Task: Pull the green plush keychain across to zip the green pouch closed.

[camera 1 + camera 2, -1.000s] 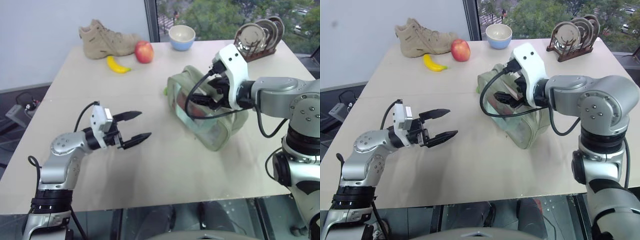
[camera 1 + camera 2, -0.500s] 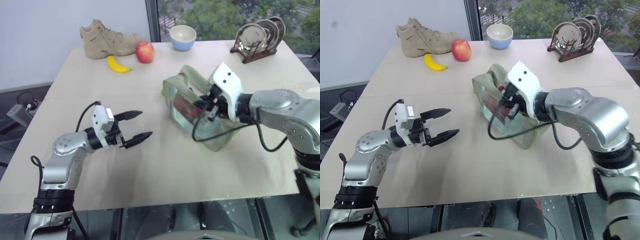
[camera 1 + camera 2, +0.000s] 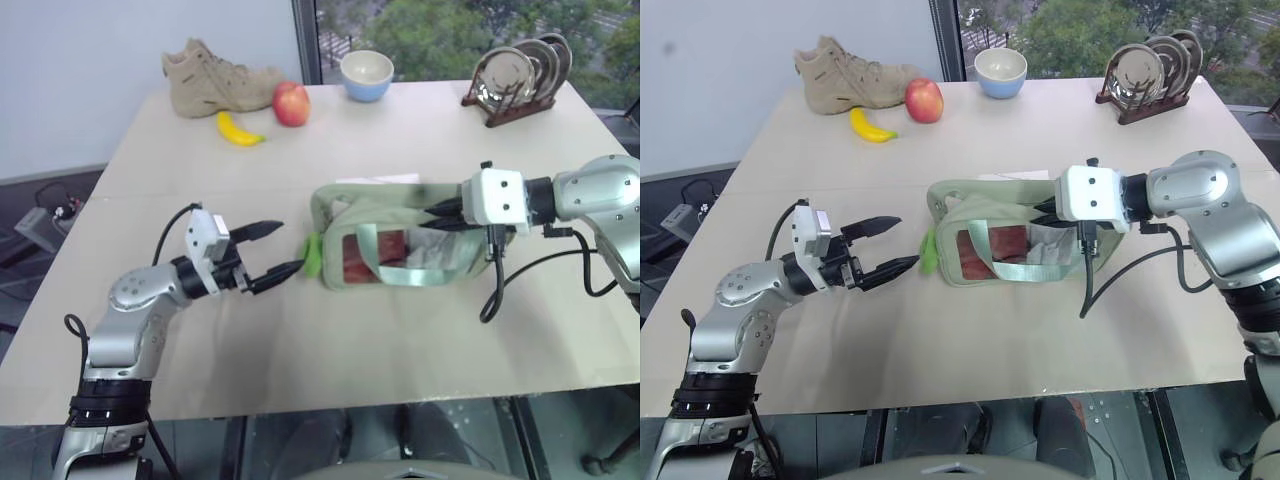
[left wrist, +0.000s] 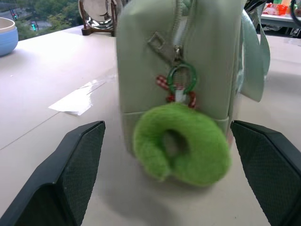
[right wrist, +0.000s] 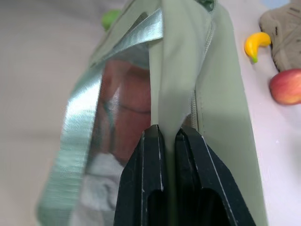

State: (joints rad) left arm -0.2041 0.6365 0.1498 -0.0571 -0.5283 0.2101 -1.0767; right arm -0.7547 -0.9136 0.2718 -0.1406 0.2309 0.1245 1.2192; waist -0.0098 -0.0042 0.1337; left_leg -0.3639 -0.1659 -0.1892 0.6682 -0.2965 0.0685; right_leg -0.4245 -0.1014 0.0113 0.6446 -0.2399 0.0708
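table: beige top, w/ a seam line running across its middle; pale wall standing behind far-left corner, window w/ green trees showing behind far edge.
far-left items: tan boot lying near wall; apple sitting just beside boot toe; banana lying just in front of boot.
far-mid: blue bowl sitting near window edge.
far-right: rack w/ plates standing on edge in it.
floor: grey, cables lying at left below table edge.
pouch: lying lengthwise across table centre, clear window facing the robot, red + white contents showing thru, green strap looping over window.
paper: flat scrap lying on table just behind pouch.
keychain: hanging off pouch's left end from a green ring on the zip pull, resting on table; in left wrist view sitting curled, between the two fingers.
left gripper: arm reaching in low from left, pointing level toward pouch's left end; fingers spread wide, holding nothing; lower fingertip sitting just beside keychain, touching or not – can't tell.
right gripper: arm coming in from right, forearm running across table, pointing left + tilting slightly down at pouch's right end; fingers pinched tight together on top fabric edge of pouch, next to the zip line.
cable: black loop drooping from right wrist down to table.
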